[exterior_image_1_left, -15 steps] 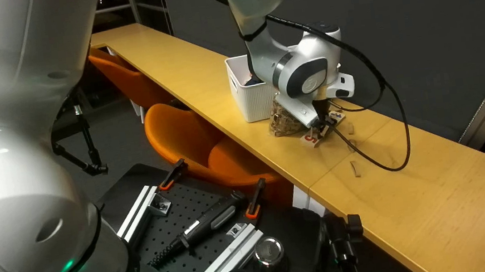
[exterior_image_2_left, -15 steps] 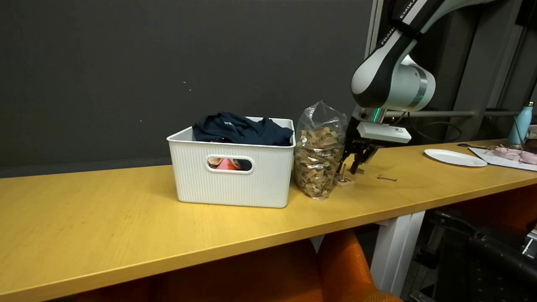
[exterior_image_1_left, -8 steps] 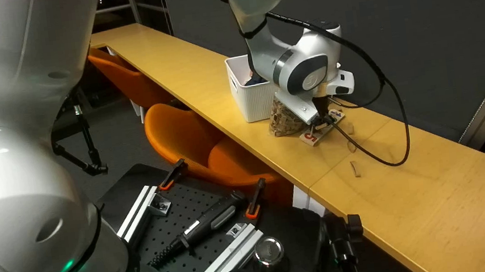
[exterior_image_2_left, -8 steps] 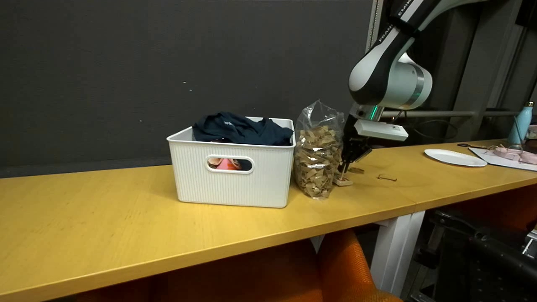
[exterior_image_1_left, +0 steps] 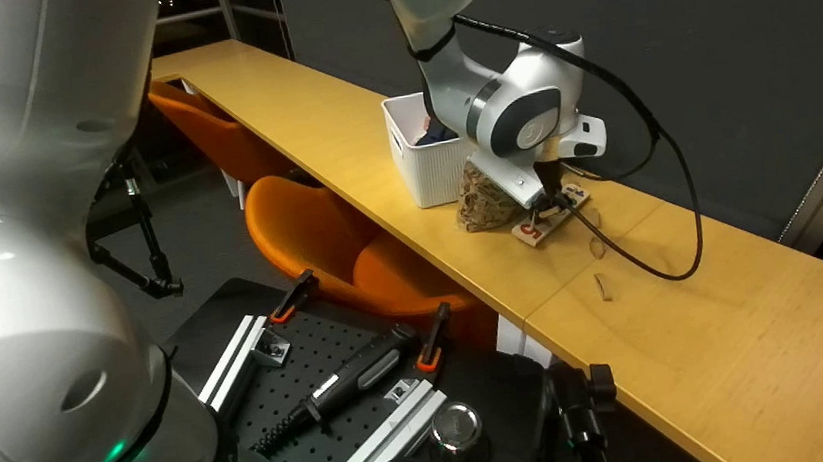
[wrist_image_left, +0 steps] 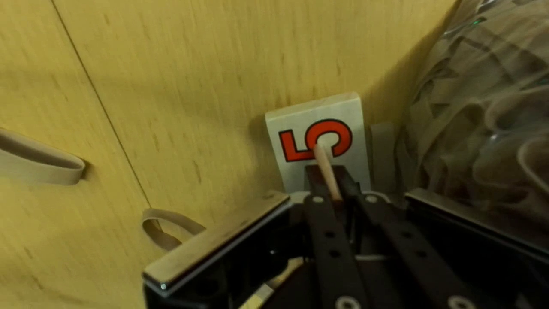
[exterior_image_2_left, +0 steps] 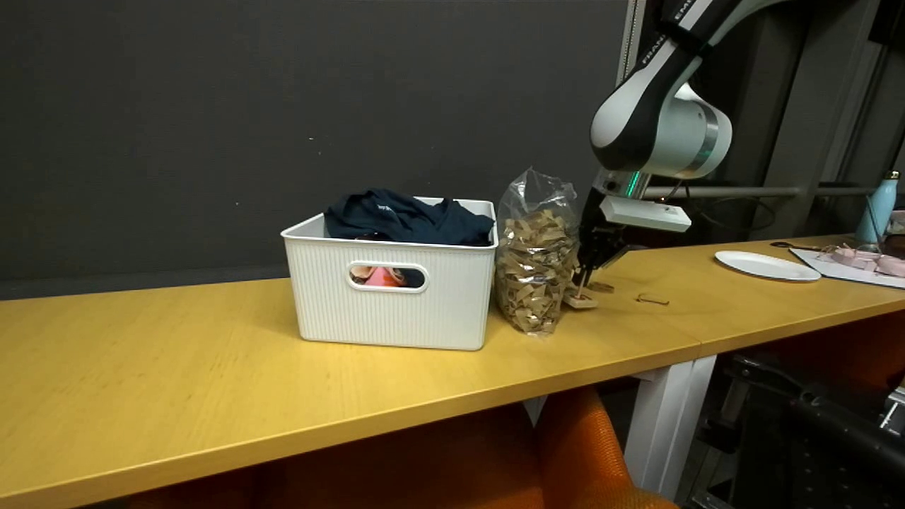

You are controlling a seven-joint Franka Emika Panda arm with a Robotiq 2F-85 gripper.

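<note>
My gripper (wrist_image_left: 328,172) is shut on a thin wooden peg (wrist_image_left: 327,169), pinched between its dark fingertips. The peg stands over a flat white board (wrist_image_left: 300,120) printed with a red 5. In an exterior view the board (exterior_image_1_left: 532,233) runs under the gripper (exterior_image_1_left: 547,208), which hides its middle. In an exterior view the peg (exterior_image_2_left: 580,290) shows below the gripper (exterior_image_2_left: 584,274), with the board's end (exterior_image_2_left: 581,302) tilted slightly. A clear plastic bag (exterior_image_2_left: 537,268) of brown strips stands close beside the gripper; it also shows in the wrist view (wrist_image_left: 484,107).
A white basket (exterior_image_2_left: 389,311) with dark cloth (exterior_image_2_left: 417,220) stands beside the bag. Loose tan bands (wrist_image_left: 38,165) (wrist_image_left: 171,221) lie near a table seam. A black cable (exterior_image_1_left: 643,259) loops from the wrist. A white plate (exterior_image_2_left: 767,266) and blue bottle (exterior_image_2_left: 879,212) stand farther off.
A second ago the fingers stood apart around the peg. They have since shut on it. The board has shifted a little with the gripper, and its end looks slightly raised.
</note>
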